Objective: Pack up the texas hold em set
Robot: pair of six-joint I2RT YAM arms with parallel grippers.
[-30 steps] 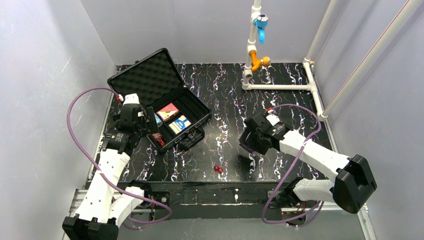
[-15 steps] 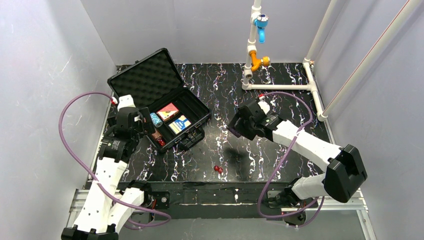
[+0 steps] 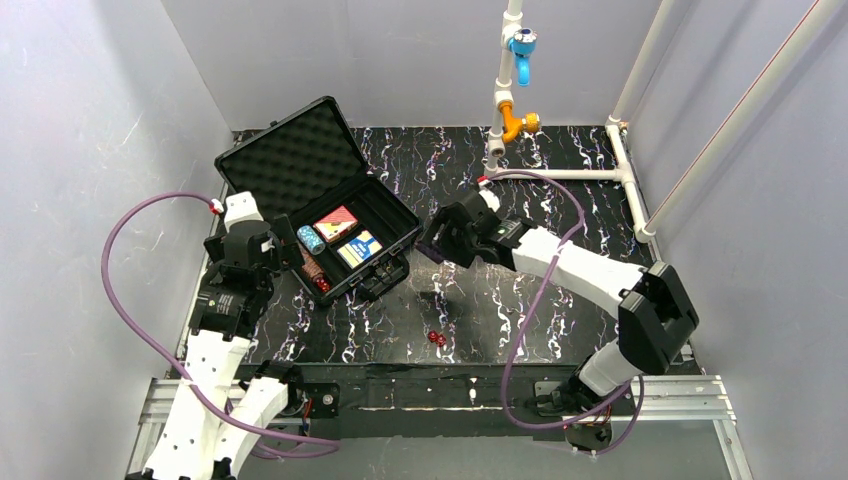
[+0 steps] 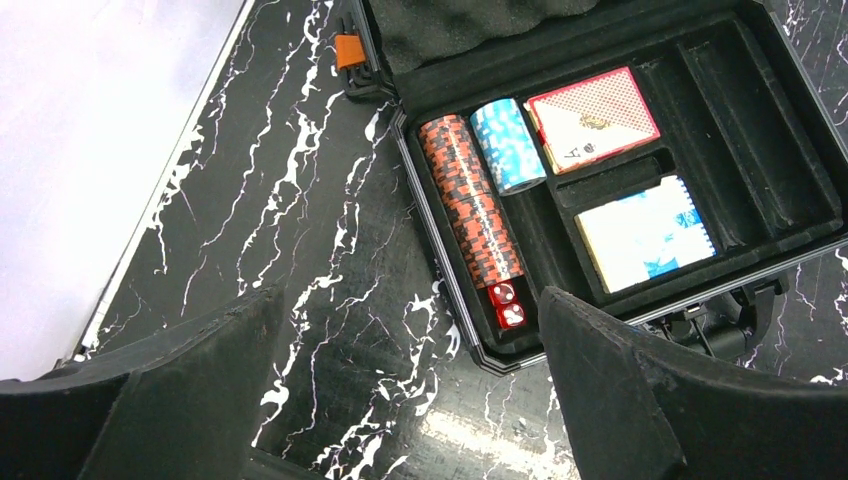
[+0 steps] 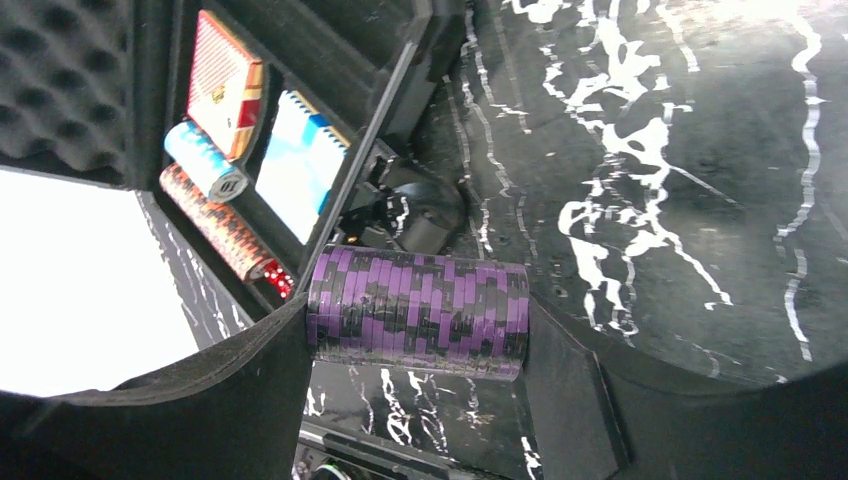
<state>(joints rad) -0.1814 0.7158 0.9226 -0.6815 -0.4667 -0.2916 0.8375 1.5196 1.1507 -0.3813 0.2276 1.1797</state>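
The black case [image 3: 395,215] lies open at the back left, its foam lid [image 3: 290,155] tipped back. Inside are a red card box [image 3: 336,222], a blue card box [image 3: 359,247], a blue chip stack [image 3: 310,238], a brown chip stack [image 4: 470,200] and red dice [image 4: 505,303]. My right gripper [image 3: 432,245] hovers just right of the case, shut on a purple chip stack [image 5: 418,313] held sideways between its pads. My left gripper [image 4: 410,300] stands open and holds nothing, over the table at the case's near left corner. Two loose red dice [image 3: 436,339] lie near the front edge.
A white pipe frame [image 3: 560,172] with a blue fitting [image 3: 521,45] and an orange fitting [image 3: 517,124] stands at the back right. Grey walls close in the left, back and right sides. The case's latches [image 3: 385,280] stick out toward the front.
My right arm has carried the purple chip stack leftward, from mid-table to the case's right side. My left gripper has moved slightly to the left, uncovering more of the blue chip stack.
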